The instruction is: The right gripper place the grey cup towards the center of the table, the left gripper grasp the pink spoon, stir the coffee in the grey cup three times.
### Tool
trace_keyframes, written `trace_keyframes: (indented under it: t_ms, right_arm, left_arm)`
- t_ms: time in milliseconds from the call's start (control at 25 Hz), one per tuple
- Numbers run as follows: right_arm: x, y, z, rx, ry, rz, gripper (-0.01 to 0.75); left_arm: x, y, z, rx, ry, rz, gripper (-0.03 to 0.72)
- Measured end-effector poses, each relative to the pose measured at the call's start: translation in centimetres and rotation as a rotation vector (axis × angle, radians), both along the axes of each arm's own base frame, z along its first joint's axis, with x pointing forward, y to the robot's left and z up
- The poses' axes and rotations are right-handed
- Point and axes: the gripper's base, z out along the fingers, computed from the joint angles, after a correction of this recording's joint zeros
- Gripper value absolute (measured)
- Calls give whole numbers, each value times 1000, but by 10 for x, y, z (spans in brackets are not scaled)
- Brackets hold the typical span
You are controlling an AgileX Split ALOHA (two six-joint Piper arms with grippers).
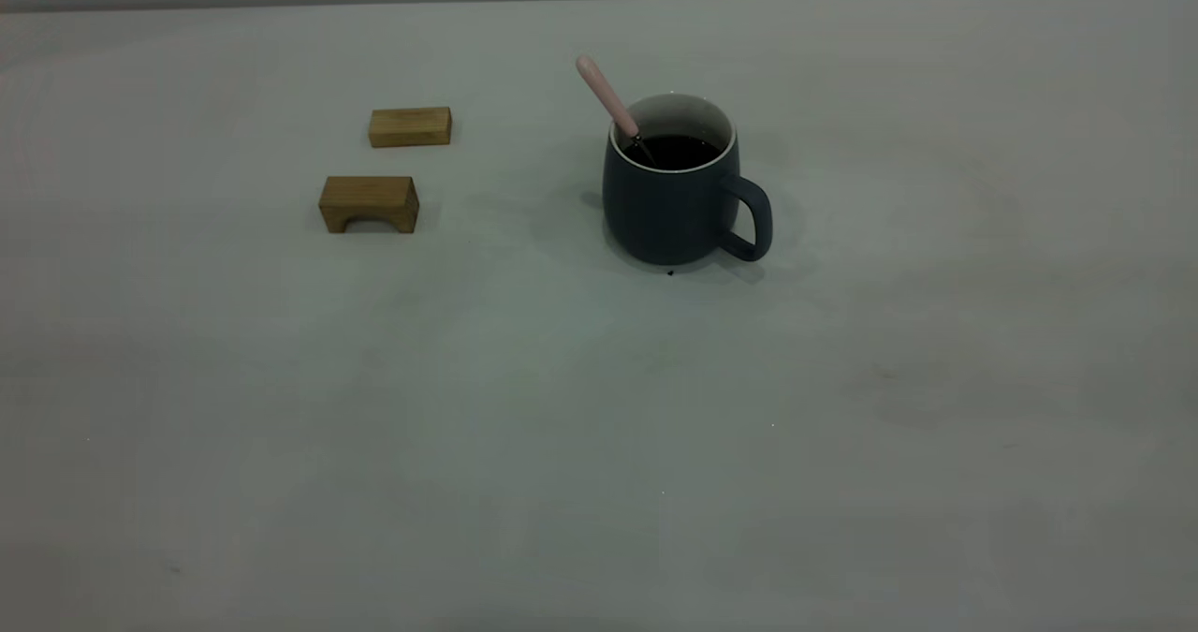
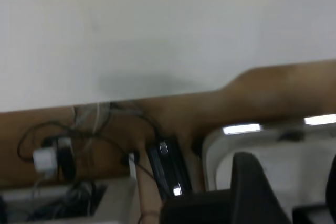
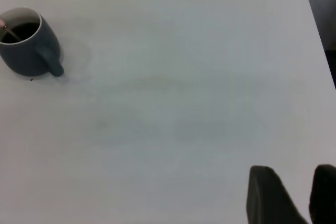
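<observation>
The cup [image 1: 676,199] stood upright on the table [image 1: 599,407], a little right of the middle in the exterior view and toward the far side, its handle turned to the right and slightly toward the camera. Coffee [image 1: 676,152] filled it to somewhat below the pale rim. The spoon [image 1: 610,103] leaned in the cup with its bowl sunk in the coffee and its pink handle slanting up and out over the rim to the left. Nothing held it.

Two wooden blocks lay well to the left of the cup: a flat block [image 1: 410,126] farther back and an arched block [image 1: 369,203] nearer the camera, apart from each other.

Neither arm appeared in the exterior view. The left gripper [image 2: 294,192] showed only as dark finger parts at the edge of its wrist view, over the table's edge with cables [image 2: 79,145] and a brown floor beyond; its jaws were partly open. The right gripper [image 3: 296,195] hung above bare table, well away from the cup [image 3: 29,43], its two fingertips [image 3: 265,192] standing apart with a gap between them and holding nothing
</observation>
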Motion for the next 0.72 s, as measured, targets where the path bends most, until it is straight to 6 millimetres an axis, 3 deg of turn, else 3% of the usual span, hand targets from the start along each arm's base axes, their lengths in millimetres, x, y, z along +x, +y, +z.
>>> trace_keyframes:
  t_ms: [320,720]
  right_arm:
    - [0,0,0,0,0,0,239]
    - [0,0,0,0,0,0,239]
  left_arm:
    - [-47,9,-4,14,-273,82,419]
    - [-72,9,-15,10,-453,101,419]
